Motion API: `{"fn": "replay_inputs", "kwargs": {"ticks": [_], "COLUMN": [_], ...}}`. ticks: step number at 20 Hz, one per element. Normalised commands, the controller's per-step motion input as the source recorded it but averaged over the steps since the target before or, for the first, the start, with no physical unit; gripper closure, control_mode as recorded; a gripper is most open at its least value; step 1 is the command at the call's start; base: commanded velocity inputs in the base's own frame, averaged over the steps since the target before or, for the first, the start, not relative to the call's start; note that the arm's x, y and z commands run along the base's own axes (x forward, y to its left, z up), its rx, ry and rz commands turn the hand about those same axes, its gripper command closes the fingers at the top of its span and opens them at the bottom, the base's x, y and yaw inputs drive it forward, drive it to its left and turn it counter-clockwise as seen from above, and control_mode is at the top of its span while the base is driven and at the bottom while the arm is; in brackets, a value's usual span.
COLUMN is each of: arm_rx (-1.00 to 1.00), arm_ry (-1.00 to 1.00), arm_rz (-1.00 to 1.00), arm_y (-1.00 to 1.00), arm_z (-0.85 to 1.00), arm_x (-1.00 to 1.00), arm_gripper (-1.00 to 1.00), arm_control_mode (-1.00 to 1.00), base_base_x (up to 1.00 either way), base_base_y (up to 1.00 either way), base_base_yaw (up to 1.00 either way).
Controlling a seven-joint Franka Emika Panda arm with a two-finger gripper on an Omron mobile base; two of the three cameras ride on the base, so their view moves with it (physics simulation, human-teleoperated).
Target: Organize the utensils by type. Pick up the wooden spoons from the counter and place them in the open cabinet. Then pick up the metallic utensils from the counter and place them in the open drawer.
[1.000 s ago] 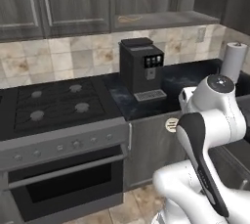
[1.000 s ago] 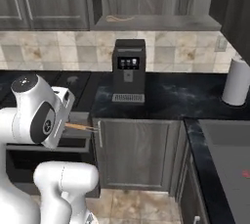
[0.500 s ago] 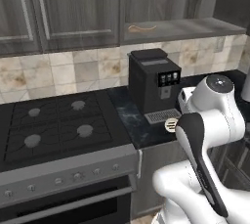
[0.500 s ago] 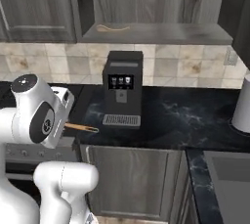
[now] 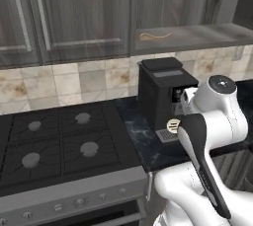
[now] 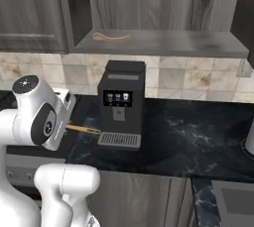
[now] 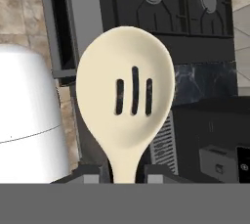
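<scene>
My gripper is shut on the handle of a pale, slotted wooden spoon, whose bowl stands up in the middle of the hand view. From the right base view, the spoon's handle sticks out of the gripper toward the coffee machine, level above the counter edge. Its round bowl peeks out beside the arm in the left base view. Another wooden spoon lies on the shelf of the open cabinet above, also seen as the spoon in the left base view.
A black coffee machine stands on the dark marble counter right in front of the held spoon. A gas stove lies to the left. Closed cabinet doors hang left of the open shelf. A sink corner shows lower right.
Both base views have shifted: the camera has moved closer and higher, so most of the oven front has dropped out and more of the cabinet shelf has come in. The spoon stays held.
</scene>
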Motion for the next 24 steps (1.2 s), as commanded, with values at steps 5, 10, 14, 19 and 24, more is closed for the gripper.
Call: {"fn": "replay_inputs", "kwargs": {"ticks": [5, 10, 14, 19, 24], "arm_rx": [0.03, 0.19, 0.17, 0.07, -0.02], "arm_ry": [0.00, 0.00, 0.00, -0.01, -0.02], "arm_rz": [0.03, 0.13, 0.01, 0.00, 0.00], "arm_y": [-0.05, -0.36, -0.46, -0.31, -0.10], "arm_z": [0.01, 0.19, 0.32, 0.46, 0.66], "arm_x": [0.00, 0.00, -0.03, -0.05, 0.06], "arm_gripper": [1.00, 1.00, 1.00, 1.00, 1.00], "arm_control_mode": [-1.00, -1.00, -1.00, -1.00, -1.00], "base_base_x": [0.18, 0.00, 0.00, 0.00, 0.00], "base_base_y": [-0.08, 0.00, 0.00, 0.00, 0.00], "base_base_yaw": [0.12, 0.00, 0.00, 0.00, 0.00]}}
